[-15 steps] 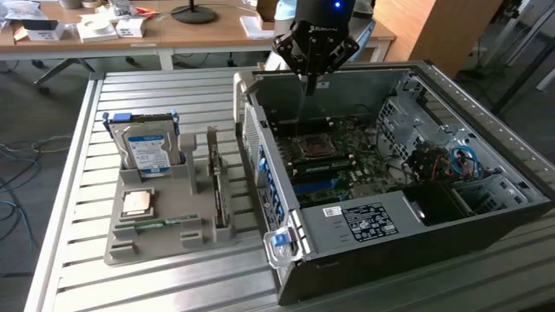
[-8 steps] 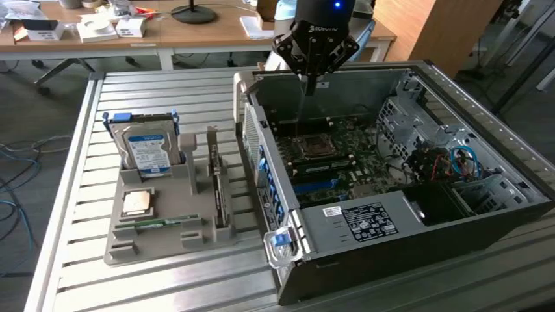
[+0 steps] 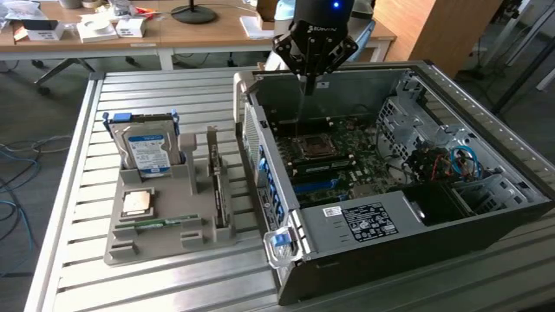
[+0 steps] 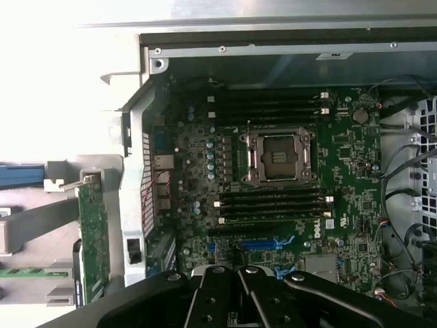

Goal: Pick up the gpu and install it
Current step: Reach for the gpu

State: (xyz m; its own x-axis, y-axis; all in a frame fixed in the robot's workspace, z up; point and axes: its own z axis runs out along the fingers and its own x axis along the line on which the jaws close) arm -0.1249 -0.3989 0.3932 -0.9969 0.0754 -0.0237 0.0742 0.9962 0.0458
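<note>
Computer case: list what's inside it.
Motherboard with CPU socket, blue slots, cables, power supply. Whatever lies under the power supply is covered.

Spread across the exterior view, a silver metal table (image 3: 156, 84) of long parallel slats with raised rails along its edges. Toward the exterior view's left, set flat on the slats, a grey moulded parts holder (image 3: 130, 250), its slots and recesses facing up. Just beside the holder, toward the exterior view's right, an open black and silver computer case (image 3: 416, 247) laid on its side with the open face up, taking far more room than the holder and reaching towards the table's far edge.
</note>
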